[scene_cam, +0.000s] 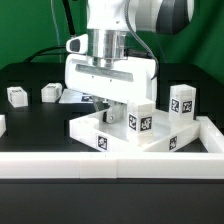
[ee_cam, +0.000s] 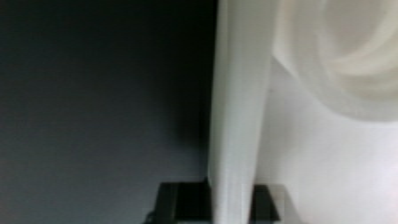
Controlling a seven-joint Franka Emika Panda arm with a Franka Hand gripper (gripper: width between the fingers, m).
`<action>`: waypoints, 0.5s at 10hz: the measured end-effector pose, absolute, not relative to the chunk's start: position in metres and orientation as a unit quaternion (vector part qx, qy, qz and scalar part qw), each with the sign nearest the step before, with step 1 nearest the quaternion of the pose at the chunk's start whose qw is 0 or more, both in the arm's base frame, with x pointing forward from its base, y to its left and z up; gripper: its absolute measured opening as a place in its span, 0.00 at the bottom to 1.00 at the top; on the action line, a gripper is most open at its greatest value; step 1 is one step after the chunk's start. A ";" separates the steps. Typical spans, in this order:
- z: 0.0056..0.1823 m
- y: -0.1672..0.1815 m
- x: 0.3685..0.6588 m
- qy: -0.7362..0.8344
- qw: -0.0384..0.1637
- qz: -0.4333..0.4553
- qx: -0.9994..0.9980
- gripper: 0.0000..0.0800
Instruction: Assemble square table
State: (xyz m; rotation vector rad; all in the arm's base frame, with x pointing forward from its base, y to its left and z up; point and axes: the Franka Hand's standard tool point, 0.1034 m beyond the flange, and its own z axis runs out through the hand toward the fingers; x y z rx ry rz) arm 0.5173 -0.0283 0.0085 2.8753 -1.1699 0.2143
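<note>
Low wall point(scene_cam: 40, 160) nearest; behind it far-left leg point(scene_cam: 17, 95), second leg point(scene_cam: 50, 92), then gripper point(scene_cam: 106, 104) clamped, no gap visible, on raised rim point(ee_cam: 231, 100) of tabletop point(scene_cam: 150, 135), upright leg point(scene_cam: 182, 100) last. Keep grip square on that rim, push slow and level into the wall corner, avoid tipping. White square slab, round socket point(ee_cam: 347, 60), black-and-white tags point(scene_cam: 103, 141) on its edge, lying inside the wall toward the exterior view's right.

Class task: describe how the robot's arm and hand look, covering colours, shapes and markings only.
The white rounded arm has a dark grey joint section, then a ribbed grey cylindrical wrist. The hand is a wide white boxy block with two short black fingers. No markings show.
</note>
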 end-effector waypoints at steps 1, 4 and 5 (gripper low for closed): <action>0.009 -0.030 0.517 -0.364 0.017 0.069 0.929 0.07; 0.018 -0.076 0.519 -0.210 0.019 0.064 0.976 0.07; 0.017 -0.081 0.519 -0.199 0.016 0.060 0.978 0.07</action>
